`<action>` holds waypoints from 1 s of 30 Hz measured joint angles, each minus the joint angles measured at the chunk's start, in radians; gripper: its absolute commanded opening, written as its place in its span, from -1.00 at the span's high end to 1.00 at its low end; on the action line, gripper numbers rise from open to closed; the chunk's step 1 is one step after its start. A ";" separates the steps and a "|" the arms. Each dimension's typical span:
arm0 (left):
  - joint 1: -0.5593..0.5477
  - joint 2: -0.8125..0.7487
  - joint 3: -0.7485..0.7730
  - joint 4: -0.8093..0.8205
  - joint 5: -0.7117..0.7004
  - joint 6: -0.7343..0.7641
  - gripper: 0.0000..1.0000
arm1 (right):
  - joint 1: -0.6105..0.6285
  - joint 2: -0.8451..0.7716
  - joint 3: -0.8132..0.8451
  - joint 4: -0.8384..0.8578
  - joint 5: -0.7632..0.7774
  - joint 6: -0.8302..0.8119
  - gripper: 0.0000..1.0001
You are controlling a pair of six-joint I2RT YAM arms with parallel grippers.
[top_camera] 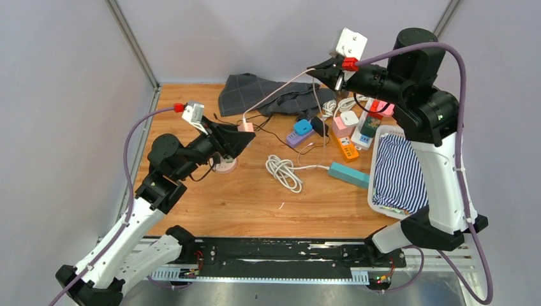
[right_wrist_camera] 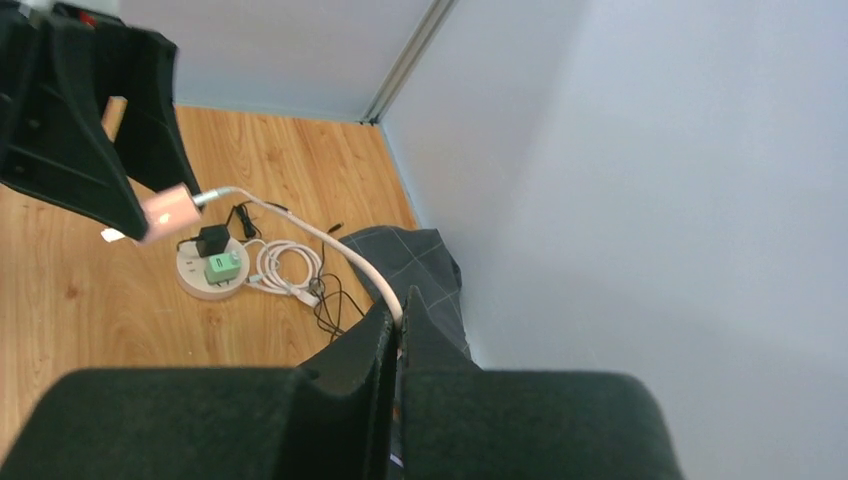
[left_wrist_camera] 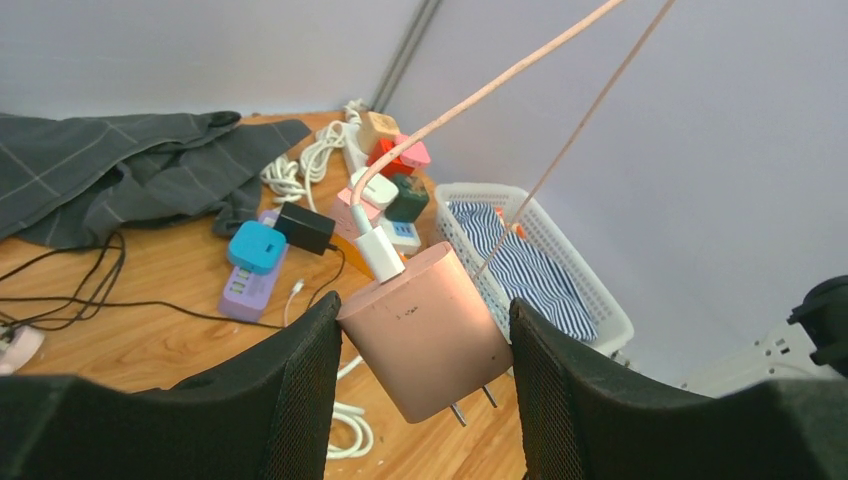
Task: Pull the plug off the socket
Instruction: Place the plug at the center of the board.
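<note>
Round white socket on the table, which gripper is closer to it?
Left. The left gripper holds the pink charger high above the table; the right gripper is raised far off at the back right, pinching the pink cable.

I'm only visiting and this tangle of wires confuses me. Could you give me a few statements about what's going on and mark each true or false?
1. The left pincer grips a pink rectangular charger block. True.
2. The charger's metal prongs sit inside a socket. False: the metal prongs hang free in the air.
3. The right pincer is wide open. False: it is shut on the thin pink cable that runs from the charger.
4. The white plastic basket holds blue-and-white striped cloth. True.
5. The round white socket on the table has nothing plugged in. False: a green plug and a black plug sit in it.
</note>
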 measured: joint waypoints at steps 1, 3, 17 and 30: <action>0.000 0.014 0.001 0.011 0.016 0.002 1.00 | 0.000 -0.004 0.005 -0.002 -0.008 0.007 1.00; -0.001 0.045 0.002 0.038 0.057 0.005 1.00 | -0.002 -0.018 0.011 -0.004 -0.029 0.031 1.00; -0.023 0.251 -0.012 0.215 0.241 0.016 1.00 | -0.090 -0.106 -0.146 0.128 -0.307 0.378 1.00; -0.175 0.487 -0.032 0.193 0.298 0.062 1.00 | -0.035 -0.071 -0.724 0.736 -0.443 0.891 1.00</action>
